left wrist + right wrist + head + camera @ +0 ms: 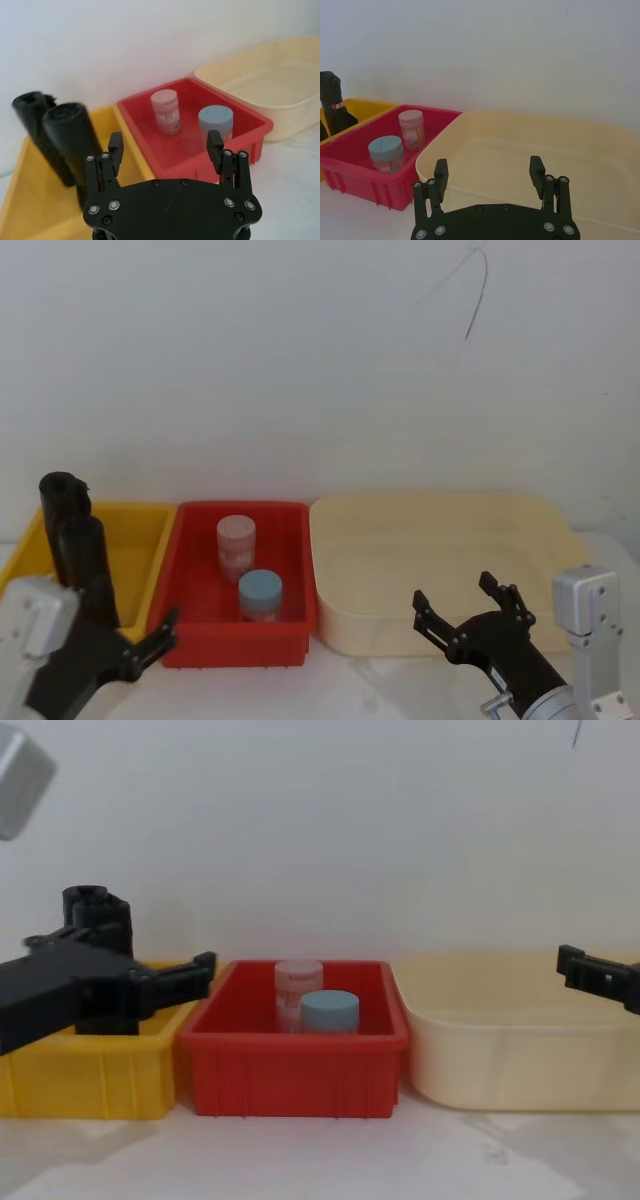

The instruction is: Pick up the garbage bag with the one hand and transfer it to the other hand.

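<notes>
Head view: the garbage bag [84, 552], a black roll, stands upright in the near part of a yellow bin [150, 530] at the left end of the row. A second black roll [62, 500] stands just behind it in the same bin; whether the two touch cannot be told. Both rise well above the bin's rim.

The left gripper [165, 142] sits low at the front of the yellow bin, near the roll. Its two black fingers are spread wide and hold nothing. In the left wrist view the near roll stands just outside one finger, not in the gap, and the gap looks onto the next bin. From the chest view the gripper reaches across in front of the rolls at about rim height.

Right of the yellow bin, close beside it, is a red bin [235, 645]. It holds two jars. The pink-lidded jar [236, 545] is farther back and the blue-lidded jar [260, 595] is nearer the front, just beside it. Both stand upright.

Next on the right is a wide cream tray [440, 540], close against the red bin.

The right gripper [455, 592] hangs in front of the tray's near wall, well apart from the rolls. Its fingers are also spread wide and grip nothing.

All three containers rest on a white table [330, 680] against a plain white wall [300, 360].
</notes>
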